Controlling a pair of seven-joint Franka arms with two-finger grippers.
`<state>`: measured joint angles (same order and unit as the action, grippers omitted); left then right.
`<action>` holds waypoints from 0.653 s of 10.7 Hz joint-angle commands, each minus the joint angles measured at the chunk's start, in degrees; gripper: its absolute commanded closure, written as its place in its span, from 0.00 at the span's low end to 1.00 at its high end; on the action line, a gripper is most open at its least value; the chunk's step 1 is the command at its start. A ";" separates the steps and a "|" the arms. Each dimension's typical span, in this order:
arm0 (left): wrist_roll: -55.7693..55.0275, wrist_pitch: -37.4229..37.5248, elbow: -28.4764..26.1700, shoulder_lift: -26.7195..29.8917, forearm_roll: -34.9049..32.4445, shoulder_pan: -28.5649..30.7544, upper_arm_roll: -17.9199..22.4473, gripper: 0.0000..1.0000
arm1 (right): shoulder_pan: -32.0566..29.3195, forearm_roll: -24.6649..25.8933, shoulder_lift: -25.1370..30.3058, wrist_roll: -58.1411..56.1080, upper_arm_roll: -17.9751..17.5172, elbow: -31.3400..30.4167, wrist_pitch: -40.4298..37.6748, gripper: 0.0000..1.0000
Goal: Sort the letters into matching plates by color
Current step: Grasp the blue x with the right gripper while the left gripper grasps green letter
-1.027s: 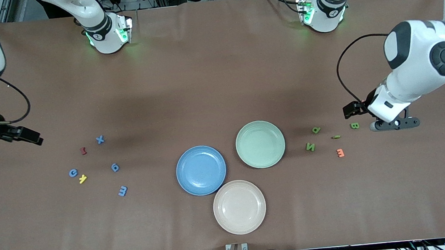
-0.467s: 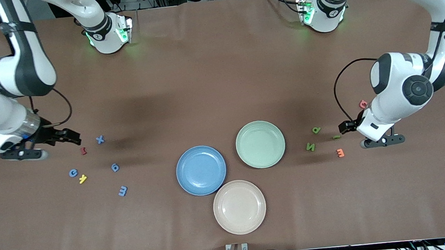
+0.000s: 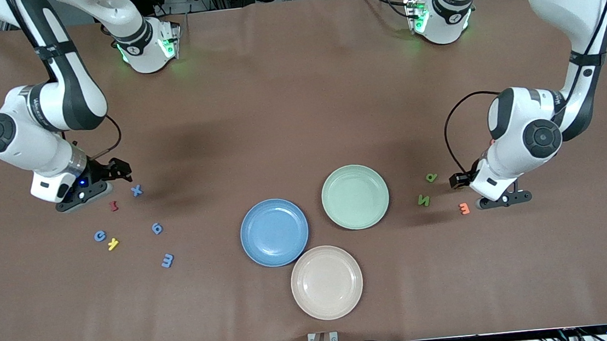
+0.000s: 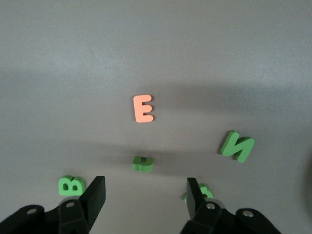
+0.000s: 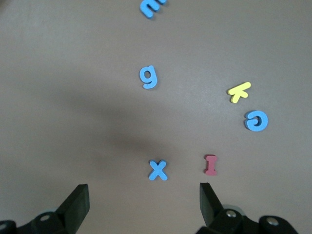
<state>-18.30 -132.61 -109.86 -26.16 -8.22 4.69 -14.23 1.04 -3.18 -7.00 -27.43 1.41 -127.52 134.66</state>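
Note:
The blue plate [image 3: 274,232] and the mint green plate [image 3: 355,196] sit mid-table. Blue letters X [image 3: 136,190], 6 [image 3: 157,228], G [image 3: 100,236] and E [image 3: 167,260] lie toward the right arm's end. My right gripper [image 3: 119,169] is open over the table just beside the X [image 5: 158,170]. Green letters P [image 3: 431,177] and N [image 3: 423,200] lie toward the left arm's end. My left gripper [image 3: 457,180] is open and low. Its wrist view shows a small green piece on edge [image 4: 143,164] ahead of the fingers, green B [image 4: 71,185] and P [image 4: 204,192] beside them.
A beige-pink plate [image 3: 326,282] sits nearer the front camera than the other two. A red letter [image 3: 114,206] and a yellow letter [image 3: 113,243] lie among the blue ones. An orange E [image 3: 464,208] lies by the green ones.
Both arms have swung in from the table ends. The right gripper now hangs beside the blue X. The left gripper has come over the green letters and now hides the B in the front view.

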 commanded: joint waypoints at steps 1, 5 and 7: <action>-2.00 -3.17 -0.17 -2.22 -3.20 -0.03 0.17 0.25 | -1.04 -0.33 -0.03 -8.24 -0.27 -3.95 4.88 0.00; -2.00 -6.42 -2.37 -3.19 -3.38 0.32 0.17 0.35 | -2.18 -0.16 -3.80 -11.95 -0.36 -5.90 10.52 0.00; -1.83 -7.84 -3.42 -3.54 -3.64 0.32 0.25 0.37 | -2.27 0.02 -6.61 -12.73 -0.36 -5.90 13.51 0.00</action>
<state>-18.34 -138.35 -111.77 -29.62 -9.81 4.79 -13.93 -0.33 -3.14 -11.11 -37.98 1.56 -133.18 144.93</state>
